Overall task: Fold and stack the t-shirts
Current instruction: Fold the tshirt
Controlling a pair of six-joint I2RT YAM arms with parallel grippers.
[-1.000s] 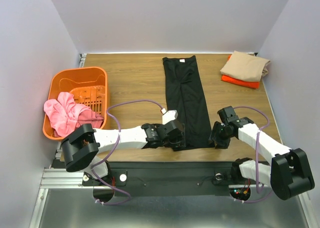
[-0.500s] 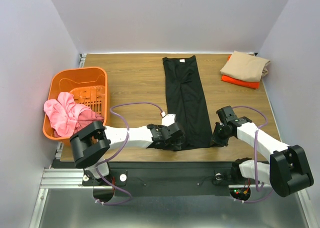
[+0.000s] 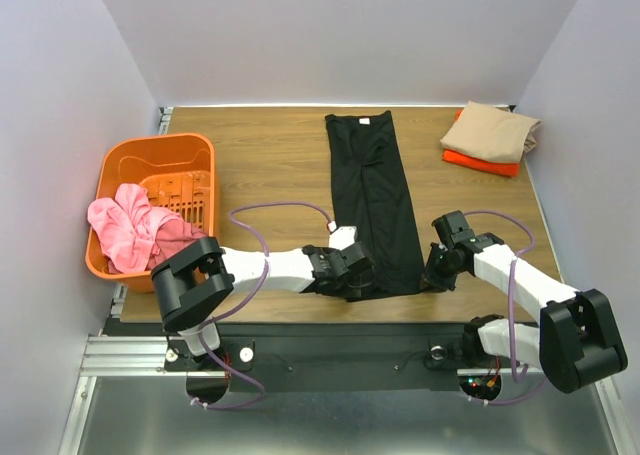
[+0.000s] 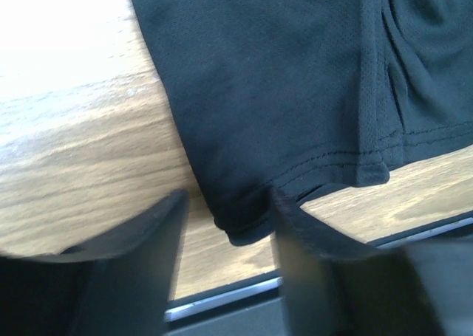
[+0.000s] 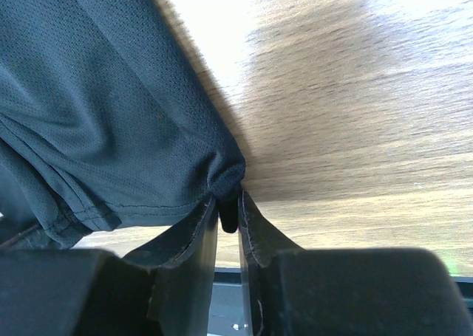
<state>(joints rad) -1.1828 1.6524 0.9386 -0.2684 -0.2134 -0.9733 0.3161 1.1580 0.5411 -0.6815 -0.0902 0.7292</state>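
Far-left of the table (image 3: 270, 155): orange plastic basket (image 3: 160, 141) w/ a crumpled pink cloth (image 3: 128, 230) in it, spilling over the near-left rim.

L arm reaches rightward along the near edge. L gripper (image 3: 352, 278) sits low at the near-left corner of the black t-shirt (image 3: 372, 190). Wrist cam: its two fingers (image 4: 144, 229) stand apart w/ a moderate gap, and the shirt's hem corner lies on the wood between them. One finger looks to touch the cloth edge, the other is clear of it, so nothing is clamped.

Black t-shirt is mid-table, folded into a long narrow strip running far to near and lying flat. Small white neck tag (image 3: 364, 121) is at the far end; hem is at the table's near edge.

R gripper (image 3: 433, 275) is at the strip's near-right corner. Wrist cam: its fingers (image 5: 188, 236) are nearly together, pinching a small bunch of the black hem corner between the tips. Cloth puckers where it's gripped.

Far-right corner: tan t-shirt (image 3: 490, 130), folded, lies on top of the folded orange t-shirt (image 3: 482, 162); only the orange one's near edge shows. This stack is well apart from the black strip and both grippers.
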